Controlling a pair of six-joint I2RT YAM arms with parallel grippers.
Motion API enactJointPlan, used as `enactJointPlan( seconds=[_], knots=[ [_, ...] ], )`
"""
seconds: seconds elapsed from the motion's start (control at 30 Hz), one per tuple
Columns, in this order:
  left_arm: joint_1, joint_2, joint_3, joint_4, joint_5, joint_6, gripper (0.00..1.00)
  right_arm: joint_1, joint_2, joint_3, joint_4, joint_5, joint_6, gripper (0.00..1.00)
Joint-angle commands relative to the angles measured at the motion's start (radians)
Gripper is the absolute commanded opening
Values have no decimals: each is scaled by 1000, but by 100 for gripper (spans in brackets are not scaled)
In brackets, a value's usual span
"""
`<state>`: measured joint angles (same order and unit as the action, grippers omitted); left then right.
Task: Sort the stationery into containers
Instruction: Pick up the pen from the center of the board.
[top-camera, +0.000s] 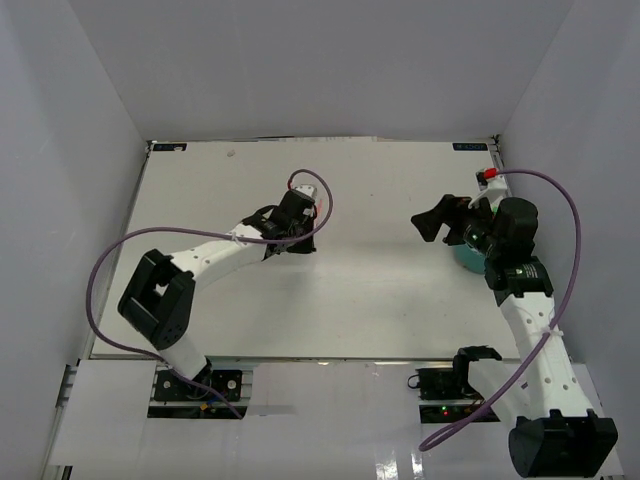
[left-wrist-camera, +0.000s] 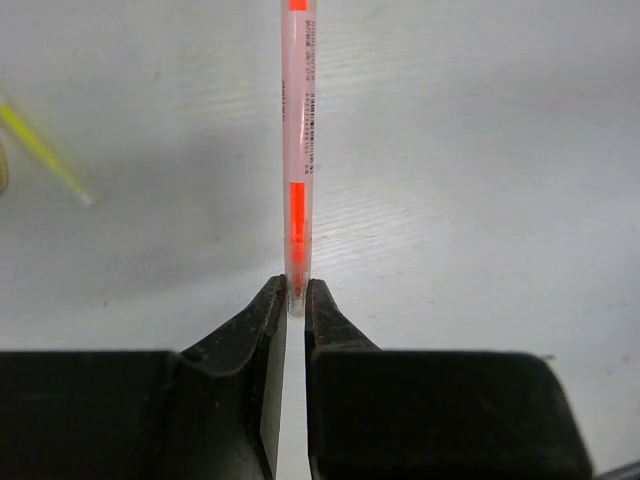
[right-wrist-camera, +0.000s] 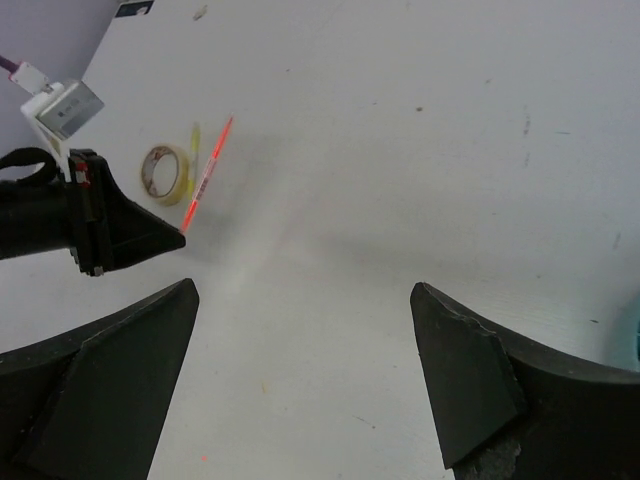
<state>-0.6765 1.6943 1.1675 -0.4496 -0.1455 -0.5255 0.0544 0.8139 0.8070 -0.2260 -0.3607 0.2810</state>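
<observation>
Now, orange pen (left-wrist-camera: 297, 150), end inside left claw (left-wrist-camera: 296, 297)

Left wrist view: orange pen (left-wrist-camera: 297, 150) runs off top edge; yellow pen (left-wrist-camera: 45, 155) blurred, cropped at left. Overhead: teal cup (top-camera: 465, 263) mostly hidden behind right arm (top-camera: 530, 310).

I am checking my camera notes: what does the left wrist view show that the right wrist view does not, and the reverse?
Left wrist only: the black print on the orange pen. Right wrist only: the whole beige ring and the open right end effector. Both: the orange pen, the yellow pen, and the left end effector shut on the pen's end.
</observation>
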Motion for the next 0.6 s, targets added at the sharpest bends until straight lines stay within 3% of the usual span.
enactJointPlan(
  seconds=[0.0,0.1,0.23,0.57],
  knots=[
    [-9,-154,-76,207,121,217,0,12,54,58,57,-185,26,93],
    [-31,-226,-143,302,282,416,0,60,109,96,66,-227,44,93],
    [-49,-284,-186,347,387,571,0,132,166,152,66,-208,63,94],
    [-78,-407,-258,420,494,740,0,283,320,262,70,-162,93,97]
  ],
)
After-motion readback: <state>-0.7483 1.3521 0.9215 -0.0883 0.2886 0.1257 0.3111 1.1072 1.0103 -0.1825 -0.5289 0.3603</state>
